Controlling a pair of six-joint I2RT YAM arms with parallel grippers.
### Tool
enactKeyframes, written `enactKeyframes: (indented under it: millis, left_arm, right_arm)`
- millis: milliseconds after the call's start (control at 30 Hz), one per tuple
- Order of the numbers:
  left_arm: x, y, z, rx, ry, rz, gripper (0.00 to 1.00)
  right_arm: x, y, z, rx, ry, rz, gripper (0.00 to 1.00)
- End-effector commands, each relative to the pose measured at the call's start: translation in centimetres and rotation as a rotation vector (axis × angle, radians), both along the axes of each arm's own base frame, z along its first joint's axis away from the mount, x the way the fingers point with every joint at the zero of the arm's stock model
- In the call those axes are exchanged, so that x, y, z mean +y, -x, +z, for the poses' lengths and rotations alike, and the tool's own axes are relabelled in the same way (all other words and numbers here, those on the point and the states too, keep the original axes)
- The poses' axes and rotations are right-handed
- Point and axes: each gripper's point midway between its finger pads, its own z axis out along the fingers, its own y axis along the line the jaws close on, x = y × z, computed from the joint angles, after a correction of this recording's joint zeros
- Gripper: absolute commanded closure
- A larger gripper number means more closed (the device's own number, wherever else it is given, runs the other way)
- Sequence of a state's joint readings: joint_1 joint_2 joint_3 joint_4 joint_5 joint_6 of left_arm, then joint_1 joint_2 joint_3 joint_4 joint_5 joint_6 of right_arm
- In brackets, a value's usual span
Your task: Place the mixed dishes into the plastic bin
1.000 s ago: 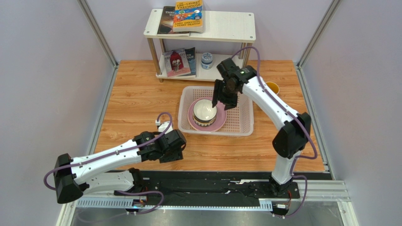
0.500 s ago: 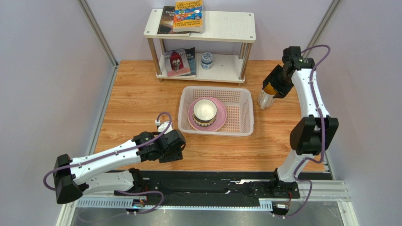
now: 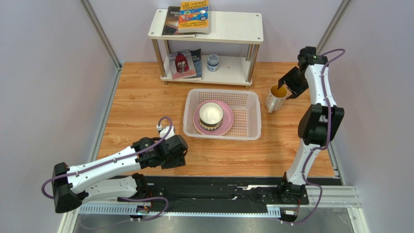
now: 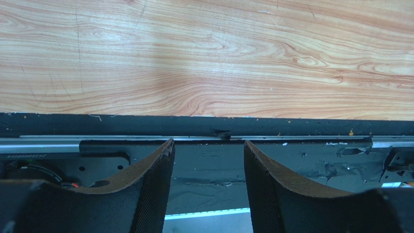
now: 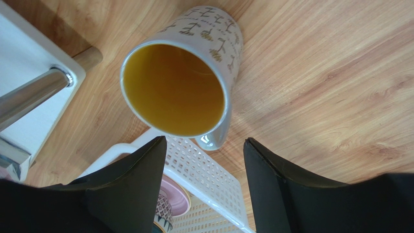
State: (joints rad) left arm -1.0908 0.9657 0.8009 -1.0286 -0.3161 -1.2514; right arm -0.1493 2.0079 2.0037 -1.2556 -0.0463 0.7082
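The white plastic bin (image 3: 248, 114) stands mid-table. In it lies a pink plate (image 3: 227, 121) with a stack of bowls on it, a white bowl (image 3: 211, 113) on top and a grey patterned bowl (image 3: 210, 126) below. The mug with yellow inside (image 3: 276, 97) stands upright on the table right of the bin, and shows in the right wrist view (image 5: 180, 82). My right gripper (image 3: 286, 87) is open and empty just above and right of the mug. My left gripper (image 3: 177, 156) is open and empty low over the table's near edge. The pale yellow plate is hidden.
A white two-tier shelf (image 3: 228, 29) at the back holds books (image 3: 193, 17) and a small blue-white jar (image 3: 213, 62). A shelf leg (image 5: 34, 94) is close to the mug. Pale grey walls close in both sides. A black rail (image 4: 209, 126) runs along the near edge.
My right gripper left the bin, swung right to the mug and now hovers open just behind it. The left arm shifted slightly left. The bin's contents are unchanged.
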Motion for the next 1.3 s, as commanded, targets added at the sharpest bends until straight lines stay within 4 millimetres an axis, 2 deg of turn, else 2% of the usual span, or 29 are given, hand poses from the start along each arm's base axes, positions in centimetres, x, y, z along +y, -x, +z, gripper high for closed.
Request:
enactKeyframes:
  millis: [0,67,300,367,400,500,600,767,800,867,900,967,1000,1067,1100,1233,1267]
  left_arm:
    - [0.2,0.0,0.1,-0.004,0.004,0.014,0.4]
    - [0.1,-0.1,0.0,-0.004,0.002,0.011,0.4]
    - [-0.4,-0.4,0.3,-0.007,0.004,0.007,0.4]
    - [-0.5,-0.5,0.4,-0.009,0.0,0.003,0.4]
    - [-0.5,-0.5,0.6,-0.012,-0.002,0.002,0.4]
    - [-0.2,-0.5,0.7,-0.014,-0.013,0.001,0.4]
    - [0.0,-0.4,0.7,-0.013,-0.015,0.005,0.41]
    - [0.3,-0.2,0.4,-0.013,0.004,0.023,0.41]
    - [0.3,-0.2,0.2,-0.012,0.007,0.025,0.41]
    - [0.3,-0.1,-0.1,-0.01,0.011,0.026,0.41]
    - [0.1,-0.2,0.0,-0.012,0.017,0.024,0.41]
    - [-0.2,-0.3,-0.1,-0.01,0.012,0.018,0.41]
    - [-0.3,-0.4,-0.1,-0.01,0.016,0.015,0.41]
    - [-0.7,-0.4,-0.2,-0.006,0.008,0.006,0.41]
    - [-0.8,-0.5,-0.2,-0.004,0.008,0.002,0.41]
    - [-1.2,-0.6,0.0,0.0,0.004,-0.003,0.41]
    - [-1.3,-0.7,0.0,-0.002,0.006,-0.003,0.41]
  right_arm:
    - [-0.5,0.5,-1.9,0.052,-0.019,-0.031,0.36]
    - [-0.9,0.9,-3.5,0.064,-0.052,-0.053,0.36]
    - [-1.6,0.4,-6.0,0.096,-0.05,-0.052,0.37]
    - [-1.7,0.3,-6.5,0.112,-0.048,-0.053,0.44]
    - [-1.7,0.2,-6.6,0.111,-0.049,-0.053,0.64]
    - [-1.8,-0.1,-6.7,0.108,-0.052,-0.05,1.0]
    - [-1.8,-0.4,-6.2,0.095,-0.06,-0.04,1.0]
    - [-1.8,0.0,-2.9,0.032,-0.028,-0.01,1.0]
    - [-1.6,0.3,-0.8,-0.013,-0.011,0.008,1.0]
    - [-1.8,1.2,1.5,-0.049,0.068,0.061,1.0]
    - [-1.0,1.7,3.6,-0.1,0.089,0.093,1.0]
    - [0.0,3.1,5.4,-0.129,0.082,0.14,1.0]
    - [0.9,3.9,7.4,-0.178,0.081,0.167,1.0]
    - [2.3,5.1,9.4,-0.219,0.054,0.202,1.0]
    - [3.4,6.0,11.2,-0.266,0.051,0.234,1.0]
    - [6.9,7.9,14.4,-0.34,0.018,0.329,1.0]
    - [7.4,8.3,13.9,-0.324,0.01,0.347,1.0]
